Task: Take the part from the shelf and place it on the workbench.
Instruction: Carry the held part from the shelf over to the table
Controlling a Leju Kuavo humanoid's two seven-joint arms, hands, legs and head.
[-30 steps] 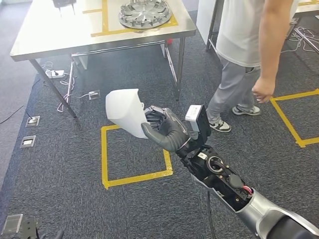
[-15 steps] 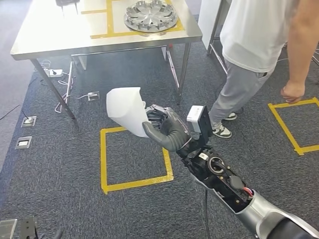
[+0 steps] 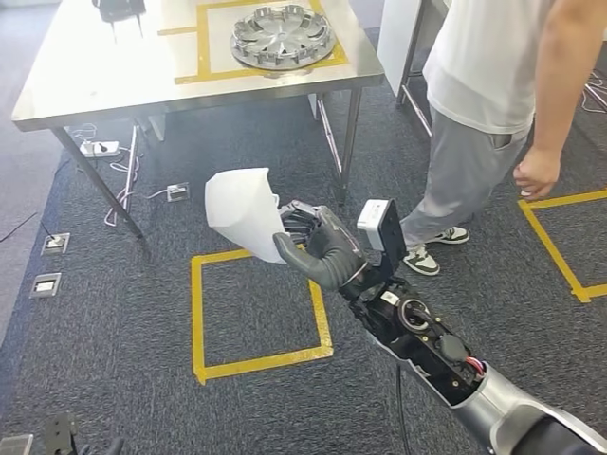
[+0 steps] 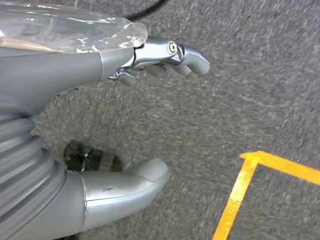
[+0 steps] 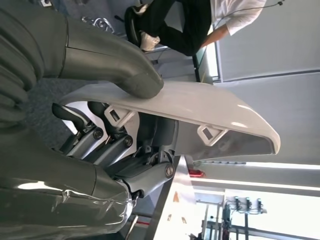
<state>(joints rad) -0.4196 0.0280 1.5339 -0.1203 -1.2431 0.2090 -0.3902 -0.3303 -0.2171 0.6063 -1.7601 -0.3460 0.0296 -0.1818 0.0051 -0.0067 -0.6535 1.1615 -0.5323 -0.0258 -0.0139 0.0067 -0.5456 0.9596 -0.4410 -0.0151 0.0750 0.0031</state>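
My right hand [image 3: 319, 246] grips a white curved plastic part [image 3: 242, 212], holding it out over the carpet in front of the workbench [image 3: 85, 81]. In the right wrist view the thumb lies on the outer face of the part [image 5: 211, 107] and the fingers [image 5: 113, 145] curl under its inner side with clips. In the left wrist view my left hand [image 4: 143, 115] hangs over grey carpet, fingers apart, holding nothing.
A silver wheel cover [image 3: 283, 36] lies on the workbench inside yellow tape. A person [image 3: 487, 104] stands at the right, close to my arm. A yellow tape square [image 3: 254, 303] marks the carpet below the part. Floor sockets [image 3: 55, 243] and cables lie at left.
The camera has shifted, so the workbench and the person sit differently in view. The person has stepped and their arm has swung. My right hand keeps the white part in the same grip.
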